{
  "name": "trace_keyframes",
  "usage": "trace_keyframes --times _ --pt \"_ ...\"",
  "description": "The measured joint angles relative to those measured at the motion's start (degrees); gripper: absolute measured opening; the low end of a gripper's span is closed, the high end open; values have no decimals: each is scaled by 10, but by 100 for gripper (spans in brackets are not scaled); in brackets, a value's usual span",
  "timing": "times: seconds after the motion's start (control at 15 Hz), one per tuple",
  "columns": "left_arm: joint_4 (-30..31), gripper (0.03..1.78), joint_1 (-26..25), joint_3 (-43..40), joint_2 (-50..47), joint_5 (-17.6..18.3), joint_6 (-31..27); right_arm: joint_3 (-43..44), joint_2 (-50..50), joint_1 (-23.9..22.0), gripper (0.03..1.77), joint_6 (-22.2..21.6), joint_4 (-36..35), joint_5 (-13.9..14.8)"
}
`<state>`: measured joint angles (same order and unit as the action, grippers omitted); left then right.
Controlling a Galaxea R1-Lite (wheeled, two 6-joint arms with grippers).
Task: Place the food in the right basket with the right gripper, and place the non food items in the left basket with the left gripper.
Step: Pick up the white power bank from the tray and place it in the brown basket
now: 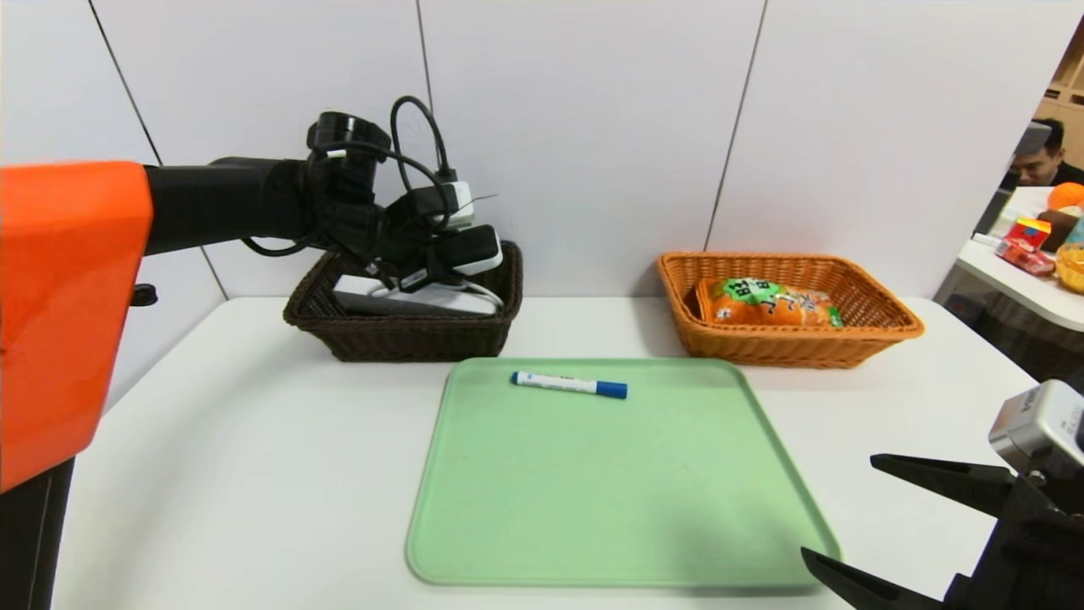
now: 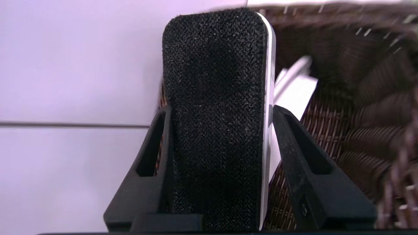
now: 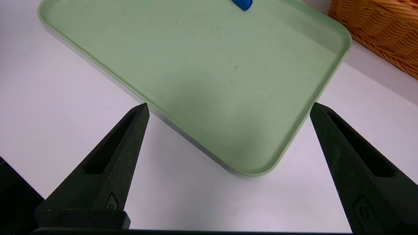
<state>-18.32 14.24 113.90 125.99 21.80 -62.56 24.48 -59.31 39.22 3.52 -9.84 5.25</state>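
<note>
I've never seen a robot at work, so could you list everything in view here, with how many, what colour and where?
green flat rectangular tray: one, pale green, mid-table
blue-capped marker pen: one, white and blue, on the tray
dark woven basket: one, brown, behind the tray, left
power strip with cord: one, white, in the dark basket
block eraser: one, black and white, in the left claw above that basket
orange woven basket: one, behind the tray, right
snack bag: one, orange and green, inside it
right claw: one, black, open, near-right tray corner
</note>
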Motion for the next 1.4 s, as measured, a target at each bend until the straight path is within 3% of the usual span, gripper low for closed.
trace_keyframes --times 0.73,1.07,1.4 --pt "0 92 -5 -1 38 2 -3 -5 -1 0 170 -1 0 0" --pt "-1 127 -6 -1 35 4 -4 -5 -2 0 170 -1 0 0" --pt "-3 147 -6 -5 13 5 -3 -5 -2 -1 170 0 0 0"
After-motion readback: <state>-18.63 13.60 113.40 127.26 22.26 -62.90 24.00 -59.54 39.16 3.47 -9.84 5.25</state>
